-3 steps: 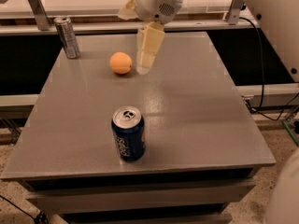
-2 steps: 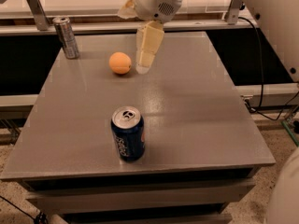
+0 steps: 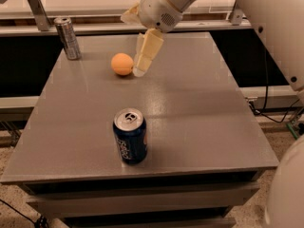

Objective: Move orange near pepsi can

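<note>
Orange (image 3: 122,64) sits well apart from pepsi can (image 3: 130,137) on bench (image 3: 204,108).
We note gripper (image 3: 139,71) higher up than orange, wide open; we judge the whole carry is left.

Grey table (image 3: 199,127) on speckled floor (image 3: 14,194)

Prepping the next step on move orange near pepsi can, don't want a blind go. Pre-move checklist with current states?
1. Orange in view, resting on the table: ok.
2. Gripper at the orange: not yet, well above the table, higher up than it.
3. Orange held: not ok, the gripper is higher up, not around it.
4. Gripper touching the orange: cannot tell.
5. Pepsi can upright near the front edge: ok.
6. Table stretch between orange and pepsi can bare: ok; the slim silver can stands off at the far corner.
</note>
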### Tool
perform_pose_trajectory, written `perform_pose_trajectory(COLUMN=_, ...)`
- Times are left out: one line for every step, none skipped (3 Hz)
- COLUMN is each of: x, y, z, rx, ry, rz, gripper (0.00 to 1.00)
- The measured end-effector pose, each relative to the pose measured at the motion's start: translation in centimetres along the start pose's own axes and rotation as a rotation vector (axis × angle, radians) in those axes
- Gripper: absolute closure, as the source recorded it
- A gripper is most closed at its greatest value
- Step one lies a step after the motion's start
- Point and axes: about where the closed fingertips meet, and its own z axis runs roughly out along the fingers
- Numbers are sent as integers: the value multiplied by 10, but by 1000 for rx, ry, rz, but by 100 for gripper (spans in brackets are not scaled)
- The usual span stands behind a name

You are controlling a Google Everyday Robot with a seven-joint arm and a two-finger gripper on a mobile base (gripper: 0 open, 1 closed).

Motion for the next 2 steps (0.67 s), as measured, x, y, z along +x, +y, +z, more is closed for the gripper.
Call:
perform_pose_trajectory(x=10, y=-20, z=20, rx=20, ry=-98, rz=37, gripper=0)
perform_pose_trajectory(x=22, y=-36, z=45, rx=18, ry=-158, rz=69, gripper=0)
